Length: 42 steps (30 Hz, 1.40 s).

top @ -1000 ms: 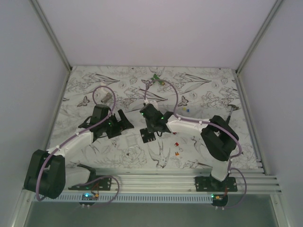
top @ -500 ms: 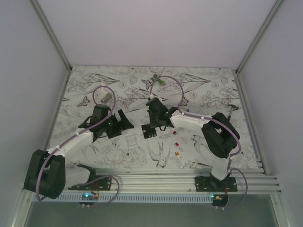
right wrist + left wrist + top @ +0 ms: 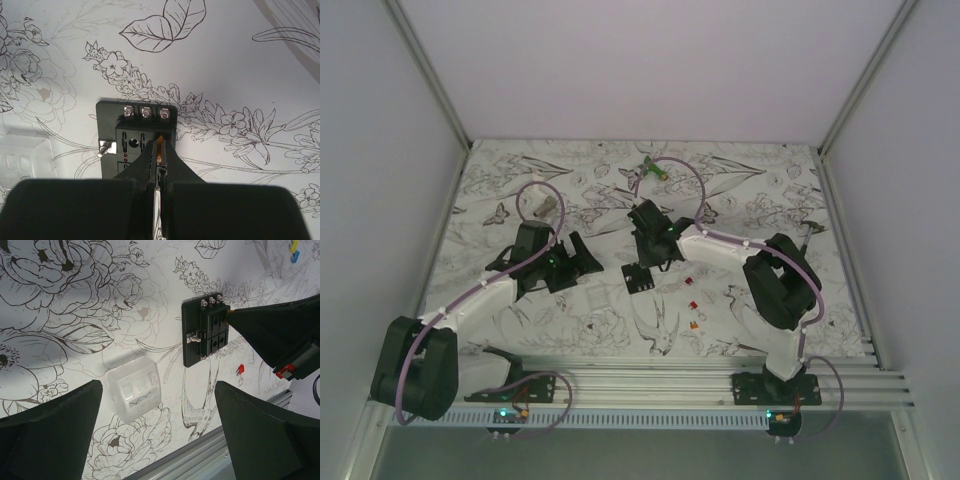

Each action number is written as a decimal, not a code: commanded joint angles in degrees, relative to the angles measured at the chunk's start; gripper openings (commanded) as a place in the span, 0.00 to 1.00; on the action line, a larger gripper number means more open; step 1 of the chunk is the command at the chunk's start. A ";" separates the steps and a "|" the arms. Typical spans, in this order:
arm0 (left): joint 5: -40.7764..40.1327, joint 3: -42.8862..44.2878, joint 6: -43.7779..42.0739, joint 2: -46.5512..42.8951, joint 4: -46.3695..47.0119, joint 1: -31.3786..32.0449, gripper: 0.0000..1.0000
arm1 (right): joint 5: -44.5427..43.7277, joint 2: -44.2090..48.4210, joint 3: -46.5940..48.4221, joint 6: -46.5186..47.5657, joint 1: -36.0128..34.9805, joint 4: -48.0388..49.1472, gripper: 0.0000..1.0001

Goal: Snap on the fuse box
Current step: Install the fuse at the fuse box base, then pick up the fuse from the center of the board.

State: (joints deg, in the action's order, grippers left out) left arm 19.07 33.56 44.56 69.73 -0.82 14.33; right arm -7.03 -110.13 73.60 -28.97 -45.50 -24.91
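The fuse box (image 3: 638,279) (image 3: 205,332) (image 3: 135,125) lies flat on the flower-print table, a black block with three screws along one edge. My right gripper (image 3: 642,264) (image 3: 159,146) is shut on a small orange fuse (image 3: 159,142), with its tips down on the box's top face. In the left wrist view the right gripper's tip (image 3: 229,315) meets the box from the right. My left gripper (image 3: 587,257) (image 3: 158,386) hovers open over a clear plastic cover (image 3: 134,394) (image 3: 22,157), which lies just left of the box and touches nothing.
Loose fuses lie right of the box: red (image 3: 692,303) (image 3: 240,369), orange (image 3: 695,322), and yellow and blue ones (image 3: 710,232) (image 3: 294,250). A green-and-white tool (image 3: 655,170) lies at the back. A grey part (image 3: 542,205) lies back left. An aluminium rail (image 3: 650,380) runs along the near edge.
The right arm has drawn its wrist toward the back of the table, still over the fuse box. The left arm has not moved.
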 commanded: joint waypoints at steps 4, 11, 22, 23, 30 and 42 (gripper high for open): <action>1.48 0.98 0.61 -1.86 0.34 0.75 0.99 | -4.92 -1.14 -5.16 3.37 -1.85 -10.88 0.00; 1.65 0.44 0.88 -5.43 -0.22 1.11 0.99 | -3.90 8.02 -1.99 5.10 -2.49 -5.79 0.20; 0.57 0.61 -0.46 -9.97 -4.08 1.21 1.00 | -1.84 17.88 -7.65 12.30 2.83 -9.45 0.51; 0.55 0.66 -0.68 -10.16 -4.32 1.22 1.00 | -1.85 18.01 -8.74 13.17 3.92 -9.85 0.51; 0.54 1.16 -1.44 -9.99 -5.07 1.18 1.00 | 1.29 15.86 -11.44 22.08 8.75 -10.21 0.52; 0.49 1.50 -2.36 -9.47 -5.45 1.20 1.00 | 6.80 10.38 -9.73 31.00 11.04 -8.91 0.49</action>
State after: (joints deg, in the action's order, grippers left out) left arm 19.64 33.61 43.66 60.14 -5.06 15.07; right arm -2.74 -98.30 61.43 -1.83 -34.72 -34.74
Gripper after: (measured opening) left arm 0.997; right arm 0.502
